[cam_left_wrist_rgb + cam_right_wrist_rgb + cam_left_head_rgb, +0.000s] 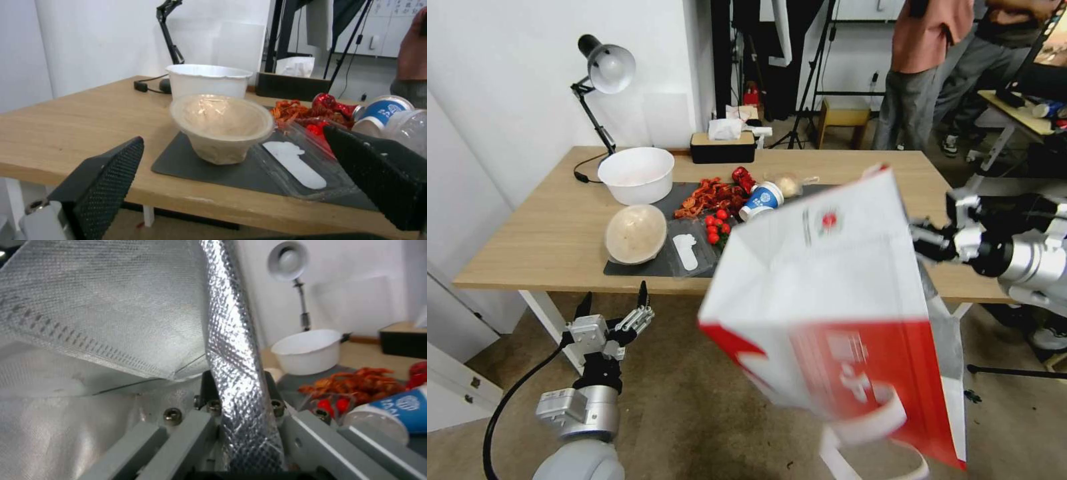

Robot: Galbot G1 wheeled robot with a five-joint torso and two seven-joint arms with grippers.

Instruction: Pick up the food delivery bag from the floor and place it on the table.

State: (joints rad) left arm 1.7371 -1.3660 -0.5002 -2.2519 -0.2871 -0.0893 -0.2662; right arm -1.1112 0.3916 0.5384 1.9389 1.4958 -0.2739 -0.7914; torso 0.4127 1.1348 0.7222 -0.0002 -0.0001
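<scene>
Food delivery bag (827, 287): off the floor (694, 413), hanging tilted in the air at the tabletop's (547, 227) front edge, toward its right corner, red lower band lowest and strap handles dangling beneath. Lift judged done; setting down on the tabletop not yet done.

Right hand (924, 241): reaching in from the right, pinched tight on a fold of the bag's silver foil-lined rim, the foil strip squeezed between the fingers (209, 390) in the right wrist view. Nothing else touched.

Left hand (616, 308): low, just off the tabletop's front edge near the left corner, spread wide, holding nothing, pads (106, 180) well apart.

Middle of the tabletop crowded: dark mat (654, 263), lidded bowl (635, 233), white bowl (636, 175), blue cup (762, 199) on its side, red snacks (714, 195). Bare wood along the right edge looks the likelier landing spot.
</scene>
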